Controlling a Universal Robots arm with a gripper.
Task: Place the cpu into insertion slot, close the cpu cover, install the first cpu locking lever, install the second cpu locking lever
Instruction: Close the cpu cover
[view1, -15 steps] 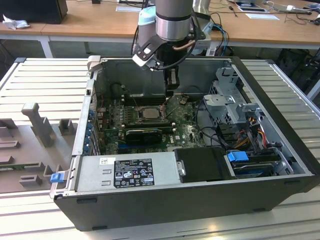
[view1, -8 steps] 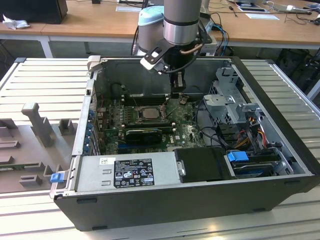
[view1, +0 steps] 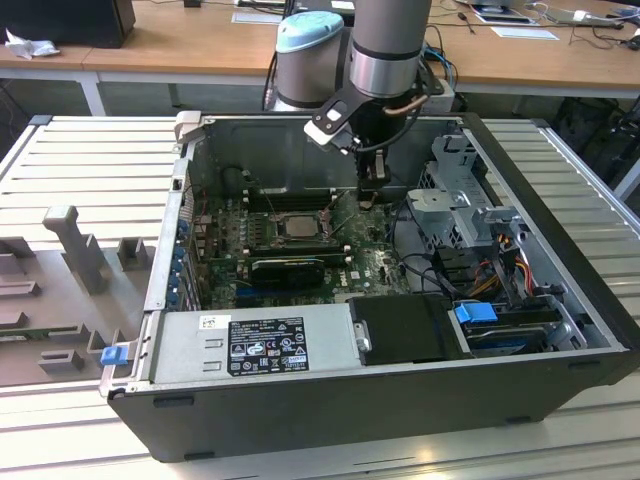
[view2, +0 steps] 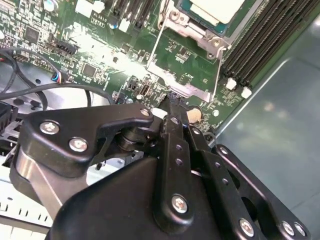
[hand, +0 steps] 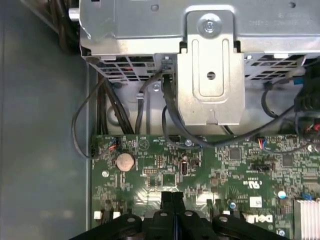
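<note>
The cpu (view1: 297, 226) (view2: 220, 7) lies flat in the insertion slot (view1: 272, 229) (view2: 200, 32) on the green board. The cpu cover (view2: 186, 86) (view1: 343, 215) is swung open on the side of the slot toward my gripper, and the board shows through its window. In both wrist views my gripper (view2: 171, 102) (hand: 172, 196) has its black fingers (view2: 176, 145) pressed together. Its tips are at the cover's outer edge; they do not pinch it. In the exterior view the gripper (view1: 372, 190) hangs just to the right of the slot.
Long black memory slots (view2: 260, 45) flank the slot. A silvery drive cage (hand: 210, 65) (view1: 455, 200) with black cables (hand: 170, 110) stands close to the right of the gripper. A coin cell (hand: 124, 161) sits on the board. The power supply (view1: 260, 345) and the case walls (view1: 560, 200) close in the space.
</note>
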